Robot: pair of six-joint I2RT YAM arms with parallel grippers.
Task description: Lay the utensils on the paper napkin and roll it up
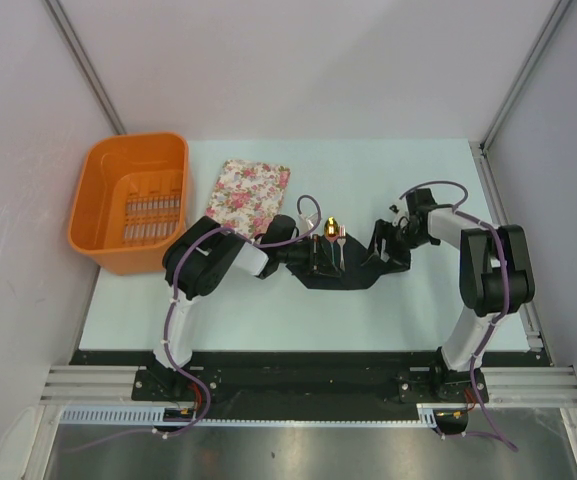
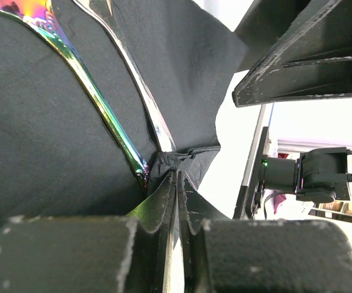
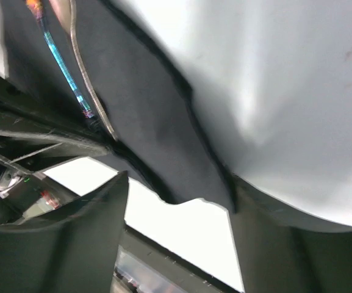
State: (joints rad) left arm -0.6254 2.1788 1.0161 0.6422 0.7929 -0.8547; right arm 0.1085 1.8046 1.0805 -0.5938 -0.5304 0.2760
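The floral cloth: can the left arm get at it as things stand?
Probably yes, but not freely. The cloth lies close beside the left arm with nothing on it, yet the left gripper is shut on the black napkin and must release first.

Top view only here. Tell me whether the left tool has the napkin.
Observer: Yes. The left wrist view shows the left tool shut on a bunched edge of the napkin.
Operator: Report the right tool.
Observer: Its wrist view shows the right tool open wide, with the napkin's edge reaching the gap.
Operator: Describe the handles up close.
Observer: The utensils lie on the napkin, and one of their slim handles has a rainbow sheen.
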